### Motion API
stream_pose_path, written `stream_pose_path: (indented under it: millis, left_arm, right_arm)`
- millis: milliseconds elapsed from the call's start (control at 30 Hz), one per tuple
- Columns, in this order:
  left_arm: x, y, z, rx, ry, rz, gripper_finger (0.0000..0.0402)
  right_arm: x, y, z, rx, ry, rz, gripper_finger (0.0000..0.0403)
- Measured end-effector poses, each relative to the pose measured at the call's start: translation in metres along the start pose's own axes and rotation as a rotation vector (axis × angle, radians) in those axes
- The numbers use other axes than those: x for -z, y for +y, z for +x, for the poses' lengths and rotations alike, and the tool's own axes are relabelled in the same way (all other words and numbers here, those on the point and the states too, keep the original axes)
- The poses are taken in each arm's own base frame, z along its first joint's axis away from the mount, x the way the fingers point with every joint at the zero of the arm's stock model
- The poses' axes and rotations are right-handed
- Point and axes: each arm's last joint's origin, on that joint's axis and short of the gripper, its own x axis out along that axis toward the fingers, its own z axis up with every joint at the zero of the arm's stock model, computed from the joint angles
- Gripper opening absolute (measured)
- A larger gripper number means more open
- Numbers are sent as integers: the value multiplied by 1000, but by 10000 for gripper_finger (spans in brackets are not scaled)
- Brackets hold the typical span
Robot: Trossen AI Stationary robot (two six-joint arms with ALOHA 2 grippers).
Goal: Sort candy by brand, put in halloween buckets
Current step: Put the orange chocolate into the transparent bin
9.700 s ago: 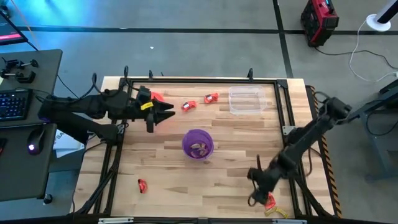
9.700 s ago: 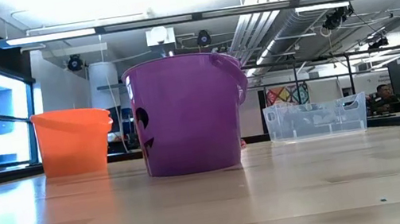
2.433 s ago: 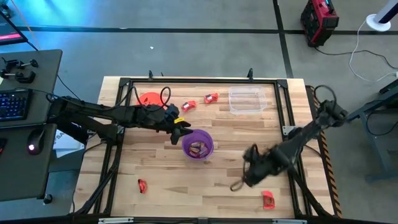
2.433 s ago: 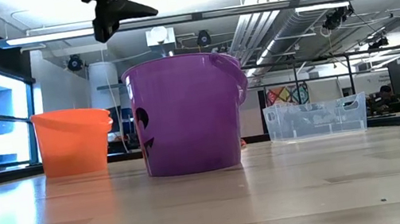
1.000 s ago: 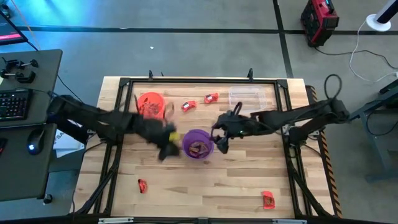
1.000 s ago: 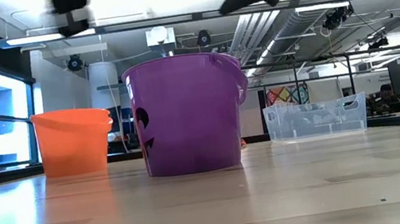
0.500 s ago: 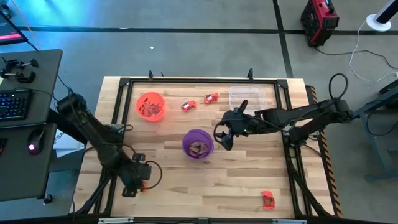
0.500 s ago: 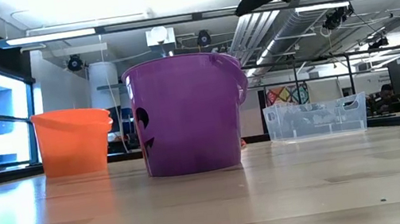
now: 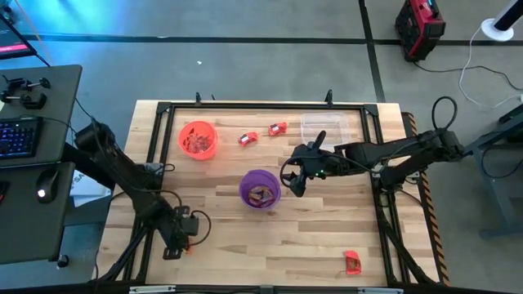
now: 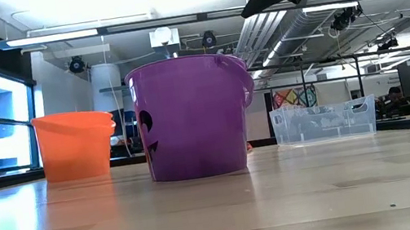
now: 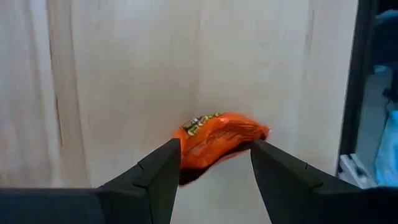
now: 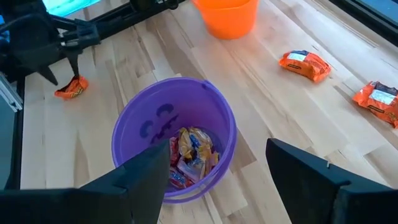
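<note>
My left gripper [image 9: 176, 238] is open at the table's near-left corner. It points down over an orange-wrapped candy [image 11: 219, 140], with one finger on each side of it. My right gripper [image 9: 292, 179] is open and hovers just right of the purple bucket [image 9: 260, 189], holding nothing. That bucket stands on its base with several wrapped candies [image 12: 189, 152] inside. The orange bucket [image 9: 198, 139] stands far-left with candy in it. Two orange-red candies [image 9: 247, 139] [image 9: 278, 128] lie near the far edge, and another [image 9: 352, 261] lies near-right. My left gripper's open fingers [image 11: 158, 174] straddle the orange candy from above, pointing down. I cannot tell whether they touch it. The candy lies flat on the table.
A clear rectangular tub [image 9: 321, 131] sits at the far right. A black frame rail [image 9: 261, 106] runs round the tabletop. Bare wood lies between the purple bucket and the near edge. A desk with a keyboard [image 9: 18, 135] stands left of the table.
My left arm swung from beside the purple bucket toward the near-left corner and came down over the orange candy there. It has held almost still for the last half second. My right gripper moved from the near right to beside the purple bucket's right rim.
</note>
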Motion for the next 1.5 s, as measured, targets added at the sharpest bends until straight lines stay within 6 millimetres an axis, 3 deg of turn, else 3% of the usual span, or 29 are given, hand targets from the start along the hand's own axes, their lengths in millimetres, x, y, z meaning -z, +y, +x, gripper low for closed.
stream_pose_path:
  millis: [533, 667, 900, 1000, 1100, 1200, 1367, 1500]
  left_arm:
    - [8, 10, 7, -99, 65, -8, 175]
    - [8, 11, 12, -106, 93, 7, 134]
    - [5, 6, 14, -43, 76, 0, 20]
    - [5, 6, 6, -23, 68, -23, 8]
    - [5, 11, -13, -9, 48, -46, 3]
    - [-1, 19, -47, -11, -62, -88, 2]
    - [-24, 37, -119, -21, -483, -123, 1]
    - [-52, 59, -166, -166, -744, -83, 1]
  right_arm:
    - [0, 0, 0, -1, 3, 13, 259]
    - [1, 0, 0, 1, 7, 11, 259]
    - [3, -1, 0, 13, 26, 6, 259]
    - [2, -1, 0, 9, 21, 8, 259]
    - [-4, 0, -10, -39, -26, 31, 259]
    - [-17, -1, -34, -72, -114, 72, 259]
    - [-38, -10, -78, 9, -315, 93, 259]
    - [-49, -19, -111, 103, -460, 109, 259]
